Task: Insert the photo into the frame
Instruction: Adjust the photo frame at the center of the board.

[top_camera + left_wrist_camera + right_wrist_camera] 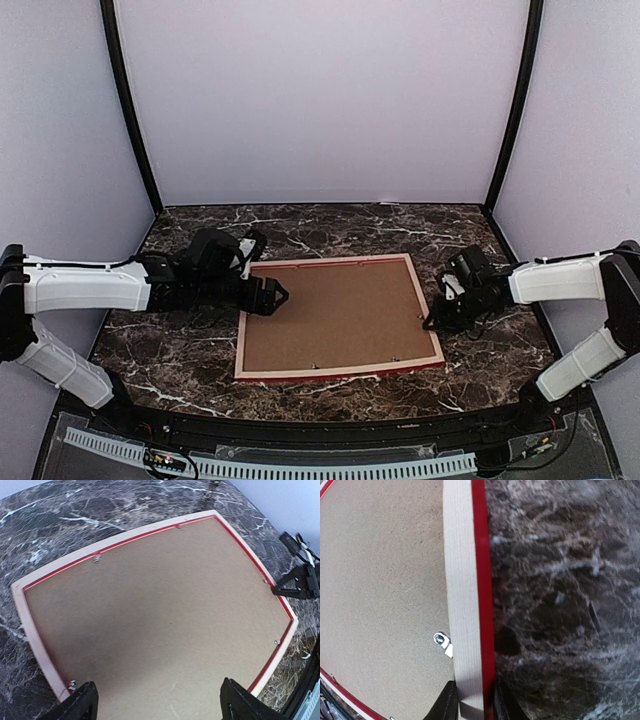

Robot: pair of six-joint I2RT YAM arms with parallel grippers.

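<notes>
A red-fronted picture frame lies face down in the lower centre of the overhead view, on a dark marble counter. Its pale wood back faces up and a plain brown backing board fills its opening.

From the left of that view, the left gripper reaches in over the frame's left rail. Its fingers are spread wide. In its own wrist view they sit apart in the lower corners, above the board, gripping nothing.

At the right of the overhead view, the right gripper meets the frame's right rail near its middle. The right wrist view shows it drawn in narrow around that rail, one finger against the inner side and the other against the red outer edge. A small metal retaining tab sits on the board just beside the rail, close to the fingers.
</notes>
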